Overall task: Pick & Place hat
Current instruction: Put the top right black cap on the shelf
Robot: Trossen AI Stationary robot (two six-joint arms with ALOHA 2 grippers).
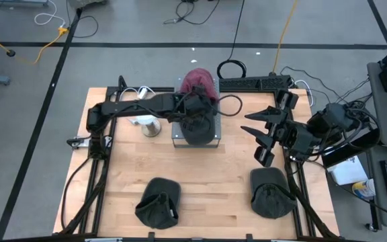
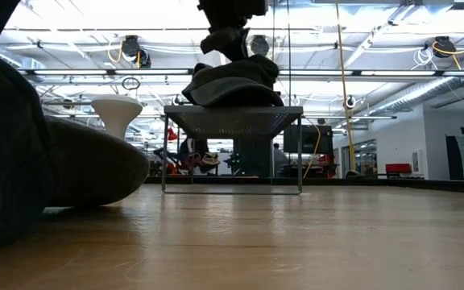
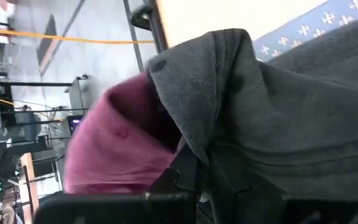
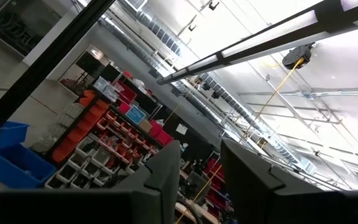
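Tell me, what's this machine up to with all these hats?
The left gripper is over a raised metal stand, at a dark gray hat lying on it, next to a maroon hat. Two more dark hats wait near the table's front edge. The right gripper hangs open off to the side, holding nothing.

The right hand (image 4: 199,180) points upward into the room, away from the surface. Its two dark fingers (image 4: 166,177) stand apart, with a clear gap between them and nothing held in that gap. Beyond the fingers, shelving (image 4: 114,143) carries red and orange storage bins. A blue bin (image 4: 11,158) sits near the shelving. A dark beam (image 4: 42,68) crosses the view diagonally. Overhead, a long light fixture (image 4: 260,40) runs along the ceiling, and a yellow cable (image 4: 272,93) hangs from a dark ceiling reel (image 4: 297,56).
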